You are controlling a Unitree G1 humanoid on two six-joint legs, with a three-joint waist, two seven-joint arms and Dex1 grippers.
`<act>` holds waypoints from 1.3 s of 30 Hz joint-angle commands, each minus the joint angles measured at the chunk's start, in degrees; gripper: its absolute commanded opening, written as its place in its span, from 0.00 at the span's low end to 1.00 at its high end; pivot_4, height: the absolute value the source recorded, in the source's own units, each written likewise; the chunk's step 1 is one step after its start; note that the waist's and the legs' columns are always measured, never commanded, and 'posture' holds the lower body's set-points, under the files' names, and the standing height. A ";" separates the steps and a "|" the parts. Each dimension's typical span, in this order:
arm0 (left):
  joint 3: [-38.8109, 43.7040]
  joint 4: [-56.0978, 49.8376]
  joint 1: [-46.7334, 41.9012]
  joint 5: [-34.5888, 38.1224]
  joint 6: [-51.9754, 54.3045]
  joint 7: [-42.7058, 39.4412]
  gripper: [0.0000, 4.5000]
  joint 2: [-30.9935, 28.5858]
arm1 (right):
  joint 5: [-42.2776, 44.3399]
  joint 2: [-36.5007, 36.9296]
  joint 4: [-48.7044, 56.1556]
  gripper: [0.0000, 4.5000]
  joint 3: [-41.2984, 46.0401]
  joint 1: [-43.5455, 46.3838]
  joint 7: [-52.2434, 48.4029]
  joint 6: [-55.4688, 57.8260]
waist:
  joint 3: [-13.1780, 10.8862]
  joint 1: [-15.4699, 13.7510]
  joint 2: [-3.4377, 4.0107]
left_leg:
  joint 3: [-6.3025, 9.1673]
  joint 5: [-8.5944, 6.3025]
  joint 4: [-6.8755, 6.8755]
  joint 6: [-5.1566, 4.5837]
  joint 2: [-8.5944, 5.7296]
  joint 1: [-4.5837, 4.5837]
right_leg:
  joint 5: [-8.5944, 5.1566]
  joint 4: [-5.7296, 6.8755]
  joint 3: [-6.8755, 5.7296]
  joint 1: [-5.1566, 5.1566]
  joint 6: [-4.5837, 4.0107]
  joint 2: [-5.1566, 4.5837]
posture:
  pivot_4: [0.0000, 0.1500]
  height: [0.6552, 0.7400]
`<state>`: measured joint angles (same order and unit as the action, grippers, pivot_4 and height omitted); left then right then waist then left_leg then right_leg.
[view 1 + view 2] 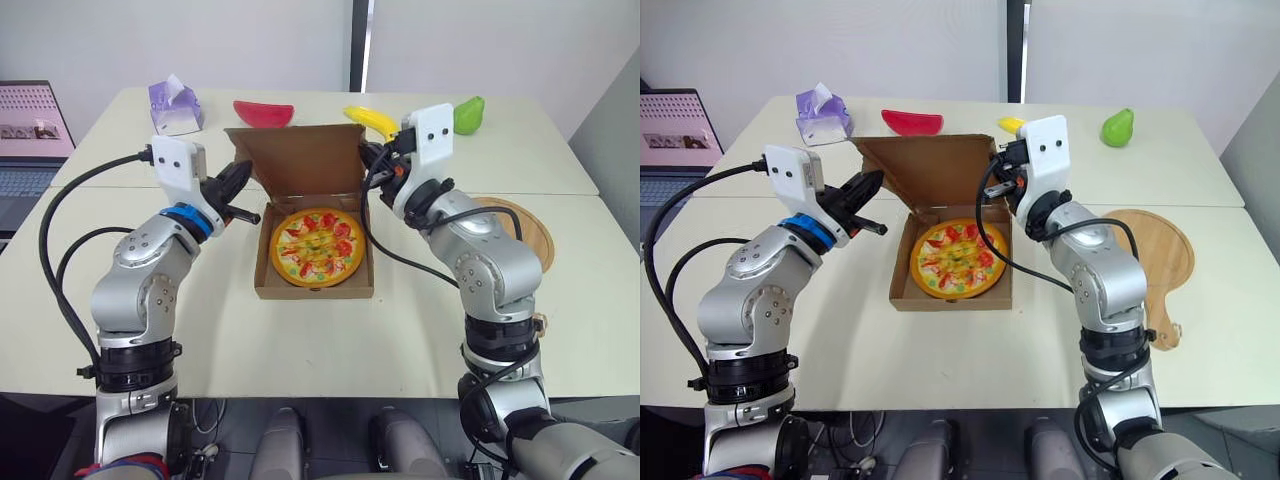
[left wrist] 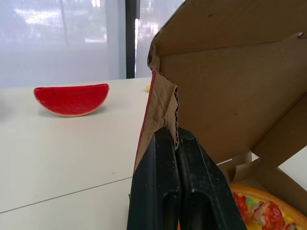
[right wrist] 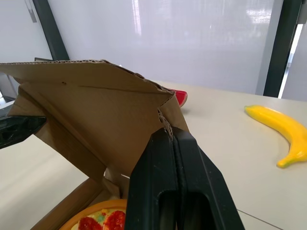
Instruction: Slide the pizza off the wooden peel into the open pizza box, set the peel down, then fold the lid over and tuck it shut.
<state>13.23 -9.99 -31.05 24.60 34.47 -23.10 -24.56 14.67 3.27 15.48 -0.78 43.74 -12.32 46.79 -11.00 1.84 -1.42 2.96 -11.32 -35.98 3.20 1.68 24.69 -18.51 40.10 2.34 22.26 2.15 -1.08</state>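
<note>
The pizza (image 1: 318,247) lies flat inside the open pizza box (image 1: 262,280), which sits about midway between the left and right edges of the bench (image 1: 300,340). The lid (image 1: 300,160) stands raised from the box's far side, with its brown inner face turned toward the near edge and its side flaps hanging down.

The left gripper (image 2: 176,136) is at the lid's left side. Its jaws are pressed together on the corrugated edge of the left flap, and the cardboard rises from between the black fingertips. The right gripper (image 3: 171,136) is at the lid's right corner, and its jaws are likewise closed on the torn cardboard edge there. Both grippers sit above the box's side walls, and neither touches the pizza.

The wooden peel (image 1: 1150,255) lies flat on the bench toward the right edge, apart from the box, with its handle pointing toward the near edge.

Along the far edge stand a purple tissue pack (image 1: 175,107), a red watermelon slice (image 1: 263,113), a banana (image 3: 278,134) and a green pear (image 1: 1117,127). A laptop (image 1: 30,130) stands beyond the left edge.
</note>
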 commanded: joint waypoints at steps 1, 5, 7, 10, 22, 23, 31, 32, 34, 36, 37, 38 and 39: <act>-1.81 0.51 -3.75 -0.12 -2.36 -0.99 0.00 0.59 | 0.65 -1.46 -0.54 0.00 -1.49 3.15 -0.47 -2.43 | 0.00 -0.01 0.00 | 0.01 0.00 0.00 0.00 0.00 0.00 | 0.00 0.00 -0.01 0.00 0.00 0.00 | 1.00 1.00; -2.10 1.81 -5.24 -0.25 -2.84 -1.31 0.00 0.82 | 0.47 -1.83 -2.12 0.00 -1.31 4.07 -0.28 -3.57 | 0.00 -0.01 0.00 | -0.01 0.00 0.01 0.00 0.00 0.00 | 0.00 -0.02 0.00 0.01 0.00 0.00 | 1.00 1.00; -2.11 1.87 -5.24 -0.21 -2.96 -1.28 0.00 0.91 | 0.59 -2.01 -2.26 0.00 -1.44 3.94 -0.26 -3.60 | 0.00 -0.01 0.00 | -0.01 0.00 0.02 0.00 0.00 0.00 | 0.00 -0.02 0.00 0.01 0.00 0.00 | 1.00 1.00; -1.72 -0.79 -2.76 0.60 -1.53 -0.82 0.00 0.96 | 1.08 -1.37 0.21 0.00 -2.18 1.47 -0.72 -2.21 | 0.00 -0.01 0.00 | -0.01 0.00 0.01 0.00 0.00 0.00 | 0.00 -0.01 0.00 0.01 0.00 0.00 | 1.00 1.00; 1.63 -15.38 13.56 0.31 -3.42 4.91 0.00 3.58 | 5.42 -0.14 11.53 0.00 -0.80 -8.12 0.10 8.05 | 0.02 0.23 0.02 | -0.04 0.00 0.02 -0.01 0.05 -0.03 | 0.00 -0.01 0.07 -0.02 0.00 0.00 | 1.00 1.00; 1.26 -16.24 14.87 0.00 -4.06 5.35 0.00 4.14 | 5.76 -0.33 11.80 0.00 -0.65 -8.29 0.27 8.59 | 0.03 0.24 0.02 | -0.04 0.00 0.02 -0.01 0.05 -0.04 | 0.00 -0.01 0.07 -0.02 0.00 0.00 | 1.00 1.00; -0.17 -17.97 20.39 -2.64 -8.01 7.90 0.00 6.19 | 8.49 -0.48 12.67 0.00 -0.25 -8.71 -0.12 11.24 | 0.04 0.24 0.02 | -0.03 -0.01 0.02 -0.01 0.04 -0.05 | 0.00 -0.02 0.06 -0.03 0.00 0.01 | 1.00 1.00; -0.26 -17.84 20.54 -2.63 -8.21 7.90 0.00 6.19 | 8.81 -0.19 12.76 0.00 -0.40 -8.71 -0.31 11.35 | 0.04 0.23 0.02 | -0.04 -0.01 0.02 -0.01 0.03 -0.05 | 0.00 -0.02 0.07 -0.03 0.00 0.01 | 1.00 1.00; -0.44 -17.60 20.72 -2.63 -8.61 7.77 0.00 6.22 | 9.57 -0.09 13.03 0.00 -0.48 -8.83 -0.76 11.24 | 0.04 0.24 0.02 | -0.04 -0.01 0.02 -0.02 0.03 -0.05 | 0.00 -0.02 0.06 -0.03 0.00 0.01 | 1.00 1.00; -0.26 -17.34 20.37 -2.70 -8.83 7.78 0.00 5.88 | 9.72 0.06 12.87 0.00 -0.59 -8.77 -0.78 10.95 | 0.04 0.23 0.02 | -0.03 -0.01 0.02 -0.02 0.03 -0.05 | 0.00 -0.02 0.06 -0.03 0.00 0.02 | 1.00 1.00; -0.04 -17.30 20.14 -2.68 -8.84 7.77 0.00 5.60 | 9.68 0.17 12.80 0.00 -0.64 -8.72 -0.62 10.82 | 0.04 0.24 0.02 | -0.03 -0.01 0.02 -0.01 0.03 -0.05 | 0.00 -0.02 0.06 -0.03 0.00 0.02 | 1.00 1.00; 0.41 -17.27 19.87 -2.55 -8.73 7.71 0.00 5.18 | 9.60 0.22 12.65 0.00 -0.66 -8.67 -0.36 10.55 | 0.04 0.24 0.02 | -0.03 -0.01 0.02 -0.01 0.03 -0.05 | 0.00 -0.02 0.06 -0.03 0.00 0.02 | 1.00 1.00; 0.82 -17.31 19.72 -2.39 -8.56 7.70 0.00 4.84 | 9.59 0.27 12.56 0.00 -0.70 -8.65 -0.20 10.36 | 0.04 0.24 0.02 | -0.03 -0.01 0.02 -0.02 0.03 -0.05 | 0.00 -0.02 0.06 -0.03 0.00 0.02 | 1.00 1.00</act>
<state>12.93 -25.33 -10.42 22.17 26.95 -15.51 -18.95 23.41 3.63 26.43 -1.15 34.85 -12.38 57.82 -10.97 2.08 -1.40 2.94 -11.33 -35.95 3.18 1.71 24.65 -18.51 40.07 2.40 22.23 2.14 -1.06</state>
